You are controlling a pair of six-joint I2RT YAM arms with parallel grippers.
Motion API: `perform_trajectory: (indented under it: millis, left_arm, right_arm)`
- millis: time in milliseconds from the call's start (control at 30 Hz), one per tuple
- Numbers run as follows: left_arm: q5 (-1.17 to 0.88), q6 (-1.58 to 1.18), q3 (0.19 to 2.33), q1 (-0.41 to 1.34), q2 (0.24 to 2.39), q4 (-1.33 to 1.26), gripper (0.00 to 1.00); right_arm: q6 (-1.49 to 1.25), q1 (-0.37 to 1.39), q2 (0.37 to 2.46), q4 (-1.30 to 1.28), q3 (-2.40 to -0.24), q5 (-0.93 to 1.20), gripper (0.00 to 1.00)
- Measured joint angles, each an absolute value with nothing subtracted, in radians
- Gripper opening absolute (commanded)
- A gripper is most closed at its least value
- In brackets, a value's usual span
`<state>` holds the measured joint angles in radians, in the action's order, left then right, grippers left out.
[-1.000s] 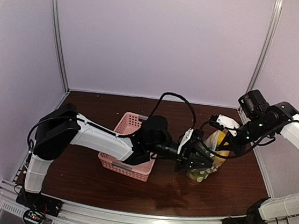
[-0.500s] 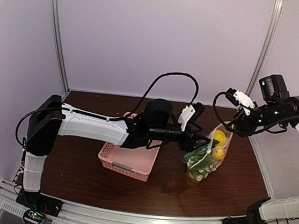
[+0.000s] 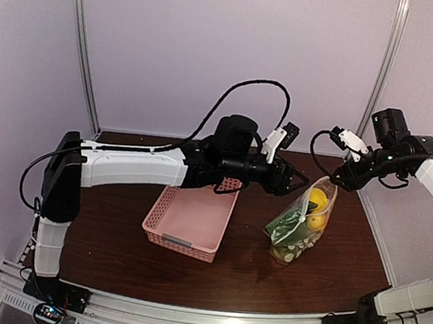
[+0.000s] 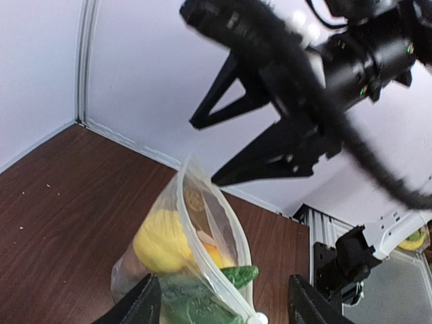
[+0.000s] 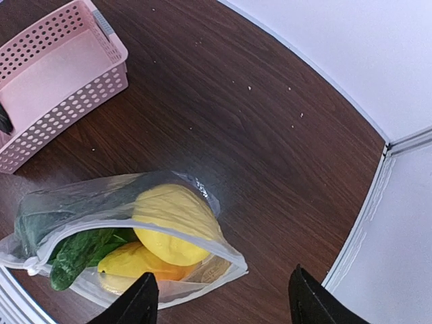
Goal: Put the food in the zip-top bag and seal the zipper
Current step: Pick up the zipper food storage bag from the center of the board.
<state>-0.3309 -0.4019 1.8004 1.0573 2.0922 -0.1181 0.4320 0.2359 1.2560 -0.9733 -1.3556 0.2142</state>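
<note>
Left pincer [image 3: 296, 183] is hovering released, jaws spread, just up-left of the clear white-dotted plastic zip-top bag [image 3: 299, 230] of toy food [image 5: 169, 202] standing on the dark wooden bench [image 3: 250, 279]. Its zipper edge [image 5: 216, 244] is slanting up rightward toward the right pincer [image 4: 206, 154], likewise released, hovering nearer that corner.

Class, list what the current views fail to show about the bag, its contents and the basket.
Zipper: sealed end to end or not; too small in the top view, unclear in the right wrist view.
Zip-top bag, bottom: cut off by the left wrist view's lower edge.
Pieces beneath the lemon and green leafy vegetable: partly hidden by them, every view.
Pink basket, far end: covered by the left arm, top view.
</note>
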Motion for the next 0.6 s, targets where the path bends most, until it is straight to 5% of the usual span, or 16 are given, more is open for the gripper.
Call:
perform_trajectory:
  millis: [200,600]
  left_arm:
    - [-0.378,-0.311,1.771,1.095,2.091,0.047,0.49]
    - [-0.258,-0.291,1.7,1.171,2.089,0.061,0.49]
  right_arm:
    - [0.618,0.238,1.156,-1.061,-1.356,0.313,0.57]
    - [0.96,0.275,1.05,-1.221,-1.321,0.428,0.63]
